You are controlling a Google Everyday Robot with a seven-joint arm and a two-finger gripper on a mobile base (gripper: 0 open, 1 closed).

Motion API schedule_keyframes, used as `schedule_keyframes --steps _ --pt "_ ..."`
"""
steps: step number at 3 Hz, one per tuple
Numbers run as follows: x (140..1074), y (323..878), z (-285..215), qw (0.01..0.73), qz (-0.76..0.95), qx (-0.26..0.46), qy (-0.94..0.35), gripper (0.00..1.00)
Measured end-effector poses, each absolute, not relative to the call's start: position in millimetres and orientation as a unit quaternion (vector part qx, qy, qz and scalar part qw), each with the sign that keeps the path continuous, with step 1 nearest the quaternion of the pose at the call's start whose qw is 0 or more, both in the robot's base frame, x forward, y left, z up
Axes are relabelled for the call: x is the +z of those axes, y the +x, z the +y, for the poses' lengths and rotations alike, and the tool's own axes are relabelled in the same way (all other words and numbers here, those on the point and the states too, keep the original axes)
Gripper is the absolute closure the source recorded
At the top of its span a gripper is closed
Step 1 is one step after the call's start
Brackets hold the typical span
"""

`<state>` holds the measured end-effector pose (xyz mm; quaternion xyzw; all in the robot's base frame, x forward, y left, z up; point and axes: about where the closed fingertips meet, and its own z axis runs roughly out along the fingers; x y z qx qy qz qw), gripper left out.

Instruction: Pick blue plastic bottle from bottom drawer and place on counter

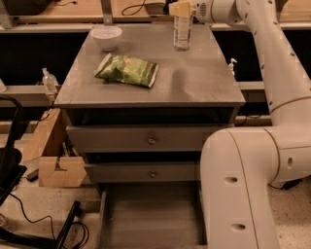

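Note:
The blue plastic bottle (pixel 182 33), clear with a pale label, stands upright at the back right of the counter (pixel 194 82), its base at or just above the surface. My gripper (pixel 181 8) is over its top, with yellowish fingers closed around its upper body. The bottom drawer (pixel 150 219) is pulled open below the cabinet and its grey floor shows nothing in it. My white arm reaches in from the right, over the counter's back corner.
A white bowl (pixel 107 36) sits at the counter's back left and a green snack bag (pixel 127 70) lies in the middle left. Two upper drawers (pixel 151 140) are closed. A cardboard box (pixel 53 160) and black cables (pixel 29 219) are on the left. My arm's bulk (pixel 243 189) fills the lower right.

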<state>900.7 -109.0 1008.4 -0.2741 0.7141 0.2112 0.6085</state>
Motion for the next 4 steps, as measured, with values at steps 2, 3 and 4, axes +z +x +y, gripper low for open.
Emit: schedule_keyframes --steps 2,3,4 --pt "975.4 926.9 -143.7 0.615 0.728 0.232 -0.194 1.00" --pt "966.7 932.9 -148.8 0.620 0.726 0.233 -0.185 1.00" --pt "951.6 935.3 -146.6 0.607 0.739 0.204 -0.208 1.00"
